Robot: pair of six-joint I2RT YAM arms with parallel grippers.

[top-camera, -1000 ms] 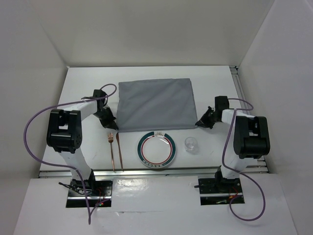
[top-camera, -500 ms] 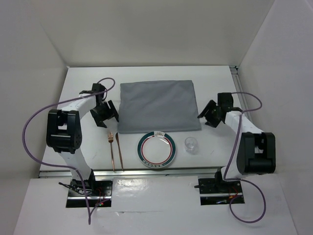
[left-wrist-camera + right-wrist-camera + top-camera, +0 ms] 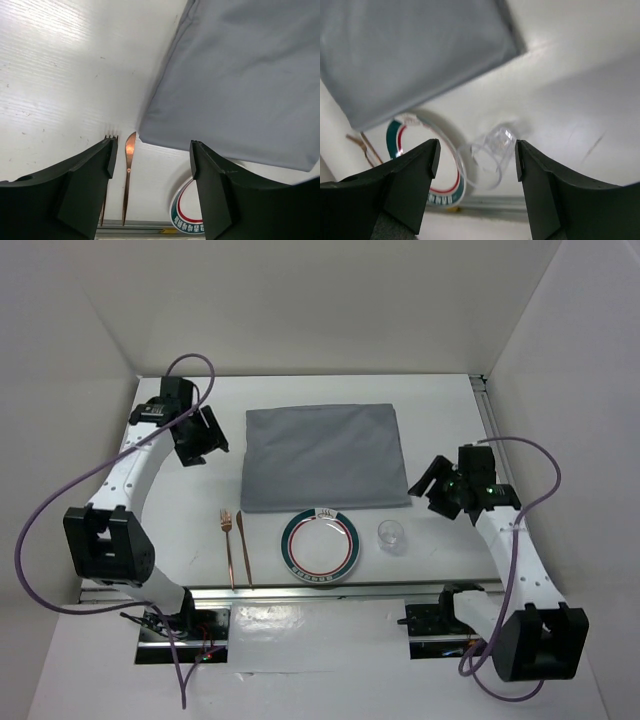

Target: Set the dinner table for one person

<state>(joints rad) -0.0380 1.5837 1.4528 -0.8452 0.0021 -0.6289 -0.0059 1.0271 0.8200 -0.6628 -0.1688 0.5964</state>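
On the white dinner table lies a flat grey cloth. In front of it stands a plate with a green and red rim. To the plate's left lie a copper fork and knife, and to its right a clear glass. My left gripper hangs open and empty off the cloth's far left side. Its wrist view shows the cloth's near corner, the knife and the plate between the jaws. My right gripper is open and empty beside the cloth's near right corner, and its wrist view frames the glass below it.
A metal rail runs along the table's near edge, just in front of the plate and cutlery. White wall panels close in the left, right and far sides. Purple cables loop off both arms.
Both grippers have opened and come off the cloth's near corners. The left arm has swung away to the far left; the right arm has drawn back to the right.
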